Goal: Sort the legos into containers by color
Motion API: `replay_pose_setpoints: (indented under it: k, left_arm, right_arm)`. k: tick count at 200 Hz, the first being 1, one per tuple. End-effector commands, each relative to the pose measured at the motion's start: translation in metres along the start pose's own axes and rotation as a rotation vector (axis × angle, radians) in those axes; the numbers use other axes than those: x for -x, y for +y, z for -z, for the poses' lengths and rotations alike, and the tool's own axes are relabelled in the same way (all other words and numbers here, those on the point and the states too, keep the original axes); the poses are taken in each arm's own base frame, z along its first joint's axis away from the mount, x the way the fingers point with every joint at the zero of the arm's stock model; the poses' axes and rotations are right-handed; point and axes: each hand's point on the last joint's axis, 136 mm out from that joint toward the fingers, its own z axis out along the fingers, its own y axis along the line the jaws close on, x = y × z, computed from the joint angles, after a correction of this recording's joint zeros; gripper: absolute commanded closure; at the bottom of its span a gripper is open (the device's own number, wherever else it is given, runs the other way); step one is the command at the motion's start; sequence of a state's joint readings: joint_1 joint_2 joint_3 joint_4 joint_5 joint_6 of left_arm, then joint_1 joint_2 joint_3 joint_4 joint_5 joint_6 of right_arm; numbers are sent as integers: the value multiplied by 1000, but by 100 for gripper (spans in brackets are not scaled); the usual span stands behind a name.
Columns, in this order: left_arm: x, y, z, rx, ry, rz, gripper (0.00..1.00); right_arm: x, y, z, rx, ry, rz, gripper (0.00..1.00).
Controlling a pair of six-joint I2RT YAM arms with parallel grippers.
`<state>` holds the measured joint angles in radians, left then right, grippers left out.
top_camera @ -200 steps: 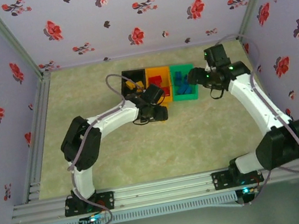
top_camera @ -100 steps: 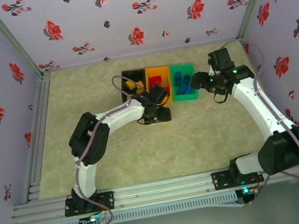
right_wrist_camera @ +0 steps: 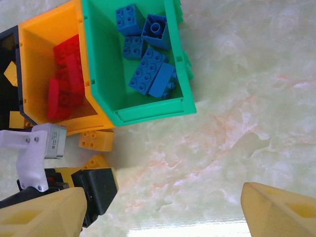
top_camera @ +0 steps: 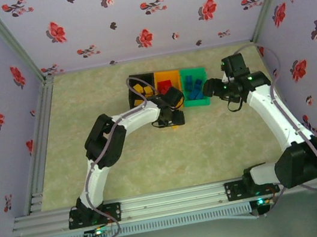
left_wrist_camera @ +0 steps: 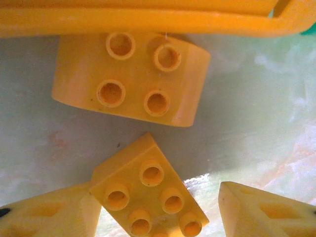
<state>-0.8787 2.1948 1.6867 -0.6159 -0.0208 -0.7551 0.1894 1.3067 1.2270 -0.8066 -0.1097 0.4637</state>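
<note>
Within half-open left tool, 1 yellow lego

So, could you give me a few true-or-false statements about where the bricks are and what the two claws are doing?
1. The green bin holds blue bricks. True.
2. The red bricks lie in the black bin. False: they lie in the orange bin.
3. Two yellow bricks lie on the table beside the orange bin. True.
4. The right gripper holds a brick. False: it is open and empty.
5. The left gripper is open, with one of those yellow bricks between its jaws. True.
</note>
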Motion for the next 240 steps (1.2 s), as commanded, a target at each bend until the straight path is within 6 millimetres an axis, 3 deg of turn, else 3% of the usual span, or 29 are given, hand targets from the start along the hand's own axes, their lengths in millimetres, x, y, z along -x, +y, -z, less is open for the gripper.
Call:
replay_pose_setpoints:
  k: [1, 72, 131, 174, 240]
  left_arm:
    - [0, 11, -6, 67, 4, -20, 43]
    - [-6, 18, 8, 104, 8, -71, 72]
    - [-3, 17, 59, 62, -42, -101, 77]
    - [23, 25, 103, 47, -125, -110, 77]
    - [82, 68, 133, 90, -204, -74, 78]
  right_arm:
    - [-4, 0, 5, 12, -1, -2, 17]
    - [-5, 2, 5, 38, -12, -17, 18]
    - [-10, 2, 6, 49, -20, -25, 18]
    - [-11, 6, 2, 68, -25, -30, 17]
    - [-12, 18, -4, 71, -27, 8, 18]
